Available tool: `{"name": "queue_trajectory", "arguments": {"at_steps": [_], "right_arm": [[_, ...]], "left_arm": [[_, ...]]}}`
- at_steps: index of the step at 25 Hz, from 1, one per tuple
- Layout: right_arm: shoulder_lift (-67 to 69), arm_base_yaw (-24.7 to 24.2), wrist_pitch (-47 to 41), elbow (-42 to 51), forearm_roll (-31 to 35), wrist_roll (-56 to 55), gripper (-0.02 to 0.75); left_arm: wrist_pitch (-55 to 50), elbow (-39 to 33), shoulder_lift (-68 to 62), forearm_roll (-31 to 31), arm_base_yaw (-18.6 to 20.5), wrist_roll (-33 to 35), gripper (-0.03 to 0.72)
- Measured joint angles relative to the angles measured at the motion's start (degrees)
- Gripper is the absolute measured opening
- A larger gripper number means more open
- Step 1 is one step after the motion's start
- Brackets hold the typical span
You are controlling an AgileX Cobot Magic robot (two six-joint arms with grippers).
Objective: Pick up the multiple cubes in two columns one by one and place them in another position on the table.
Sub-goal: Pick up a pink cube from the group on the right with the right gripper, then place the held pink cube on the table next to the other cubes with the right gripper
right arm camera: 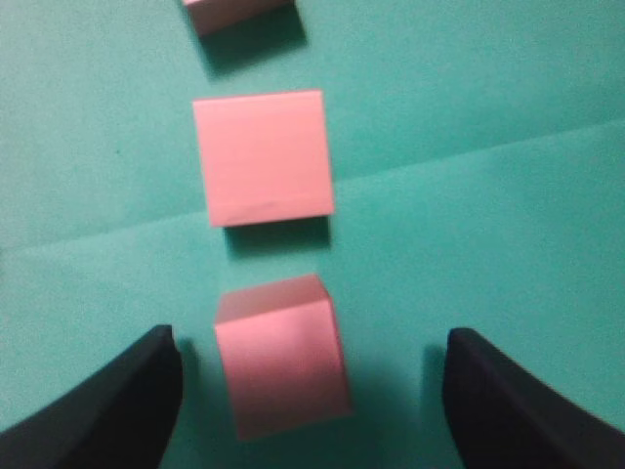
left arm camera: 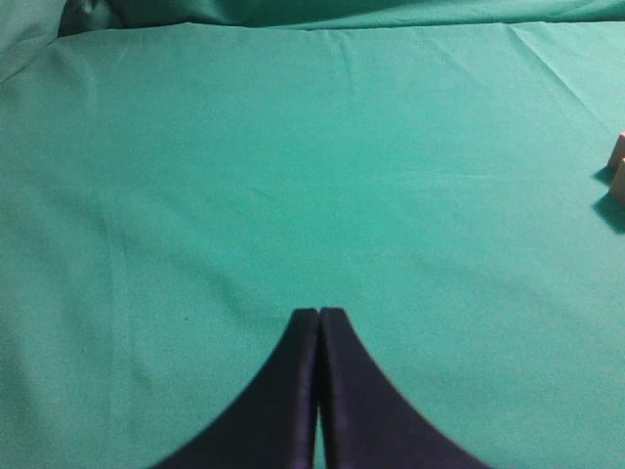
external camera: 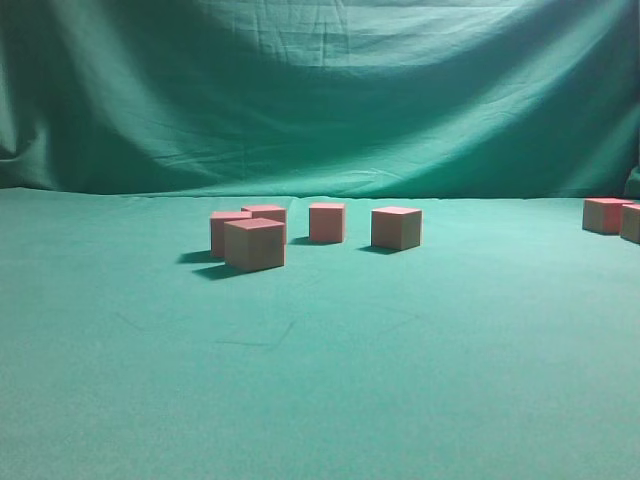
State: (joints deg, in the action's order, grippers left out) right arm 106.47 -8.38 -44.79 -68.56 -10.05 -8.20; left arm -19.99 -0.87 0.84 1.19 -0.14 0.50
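On the green-draped desk [external camera: 320,400], five pink cubes sit near the middle toward the far edge: a front cube [external camera: 254,244] with two more close behind it, then a fourth cube [external camera: 327,222] and a fifth cube [external camera: 396,228] spaced out to the right, while two further cubes [external camera: 606,215] stand by the far right edge. The left gripper [left arm camera: 319,315] has its jaws pressed together on nothing, above bare cloth, with cube corners at the right margin of its wrist view. The right gripper [right arm camera: 312,391] hangs with jaws spread wide on either side of the nearest cube [right arm camera: 283,357], not touching it, with another cube [right arm camera: 262,156] in line just beyond and a third cube [right arm camera: 229,12] past that.
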Motion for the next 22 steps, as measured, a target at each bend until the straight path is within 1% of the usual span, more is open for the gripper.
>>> {"name": "queue_trajectory", "arguments": {"at_steps": [7,10,11,12,13,16,18,20,22], "right_arm": [[2.84,-0.09,1.37,0.0,0.11,1.48,0.538],[2.84,-0.09,1.83,0.0,0.11,1.61,0.395],[2.84,-0.09,1.83,0.0,0.2,1.61,0.317],[2.84,-0.09,1.86,0.0,0.2,1.61,0.266],[2.84,-0.09,1.86,0.0,0.23,1.61,0.251],[2.84,-0.09,1.58,-0.11,0.87,1.61,0.26],[2.84,-0.09,-0.05,-0.66,2.61,1.61,0.26],[2.38,0.04,-4.19,-2.12,5.71,1.94,0.26],[0.7,0.78,-8.34,-3.72,8.86,5.05,0.26]], "left_arm": [[0.0,0.0,0.0,0.0,0.0,0.0,0.0],[0.0,0.0,0.0,0.0,0.0,0.0,0.0],[0.0,0.0,0.0,0.0,0.0,0.0,0.0],[0.0,0.0,0.0,0.0,0.0,0.0,0.0],[0.0,0.0,0.0,0.0,0.0,0.0,0.0],[0.0,0.0,0.0,0.0,0.0,0.0,0.0],[0.0,0.0,0.0,0.0,0.0,0.0,0.0],[0.0,0.0,0.0,0.0,0.0,0.0,0.0],[0.0,0.0,0.0,0.0,0.0,0.0,0.0]]}}
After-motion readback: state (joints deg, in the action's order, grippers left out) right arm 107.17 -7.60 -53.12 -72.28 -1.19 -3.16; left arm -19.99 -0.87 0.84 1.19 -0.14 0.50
